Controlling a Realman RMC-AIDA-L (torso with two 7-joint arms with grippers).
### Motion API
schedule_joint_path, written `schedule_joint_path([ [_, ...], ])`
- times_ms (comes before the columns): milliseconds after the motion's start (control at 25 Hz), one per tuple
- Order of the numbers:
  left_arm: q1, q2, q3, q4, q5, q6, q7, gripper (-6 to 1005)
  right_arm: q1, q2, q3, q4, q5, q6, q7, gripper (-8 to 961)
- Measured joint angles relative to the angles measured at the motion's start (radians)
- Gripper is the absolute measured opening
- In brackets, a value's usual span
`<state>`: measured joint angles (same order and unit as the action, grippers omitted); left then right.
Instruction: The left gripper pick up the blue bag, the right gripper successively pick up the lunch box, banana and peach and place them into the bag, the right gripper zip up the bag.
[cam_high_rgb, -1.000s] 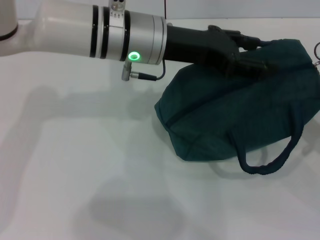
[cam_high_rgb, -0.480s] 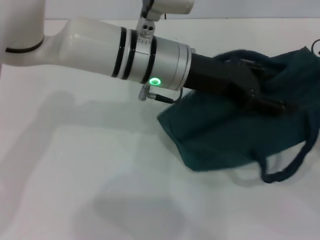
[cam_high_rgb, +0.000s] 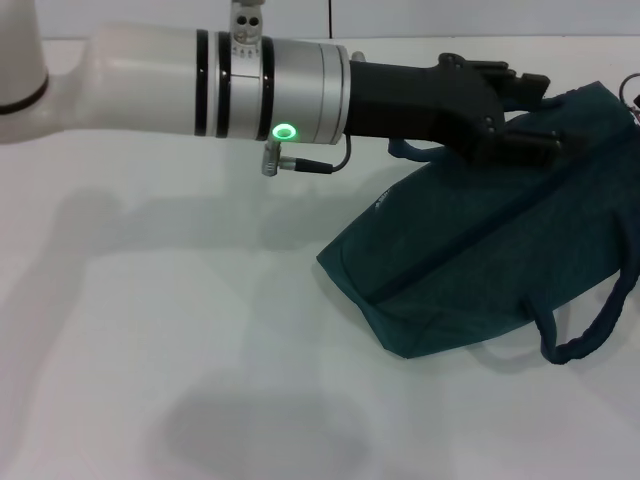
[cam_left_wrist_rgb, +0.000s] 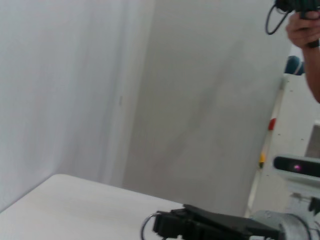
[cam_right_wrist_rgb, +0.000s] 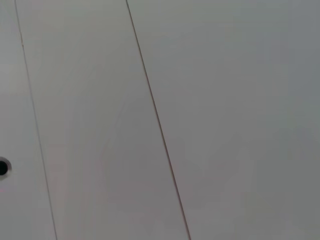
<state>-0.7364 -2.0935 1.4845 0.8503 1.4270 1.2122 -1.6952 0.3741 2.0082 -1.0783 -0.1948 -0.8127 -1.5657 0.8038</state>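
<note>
Fabric fills the right half of the head view: a dark teal-blue soft cloth bag (cam_high_rgb: 490, 260) slumps on the white tabletop (cam_high_rgb: 150, 330), its near left corner resting on the surface and its far right side raised. A closed zip seam runs diagonally across its face, and one looped carry strap (cam_high_rgb: 590, 325) trails off the near right edge. Compared with half a second ago, the bag looks more stretched out and tilted up at the far right, where before it sat lower and more crumpled. The lift has not begun, and the bag is not yet clear of the table.

Above it, the left gripper (cam_high_rgb: 515, 110), black and mounted on a white and silver arm with a green ring light, reaches in from the left at the bag's far upper edge. The arm now lies more level and higher than a moment before. Its fingers are spread open near the second strap, though their exact place is partly hidden.

No lunch box, banana or peach is visible, so the packing steps are probably all still ahead. The right gripper is outside the head view; its wrist camera shows only a pale panelled surface.
</note>
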Motion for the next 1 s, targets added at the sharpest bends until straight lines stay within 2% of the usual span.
schedule_joint_path([
  [280,-0.042,-0.005,0.050,-0.060,-0.002,-0.115,0.000,750,0.004,0.001,0.000,0.000,0.000,0.005,0.000,17],
  [480,-0.047,-0.007,0.114,-0.063,-0.006,-0.198,0.002,731,0.005,0.001,0.000,0.000,0.000,0.012,0.000,17],
  [680,-0.046,-0.008,0.153,-0.065,-0.050,-0.221,0.033,502,0.005,0.002,0.000,0.003,0.000,0.012,0.000,17],
  [1000,-0.039,-0.008,0.171,-0.084,-0.103,-0.227,0.143,303,-0.003,0.003,0.000,0.010,0.000,0.012,0.000,17],
])
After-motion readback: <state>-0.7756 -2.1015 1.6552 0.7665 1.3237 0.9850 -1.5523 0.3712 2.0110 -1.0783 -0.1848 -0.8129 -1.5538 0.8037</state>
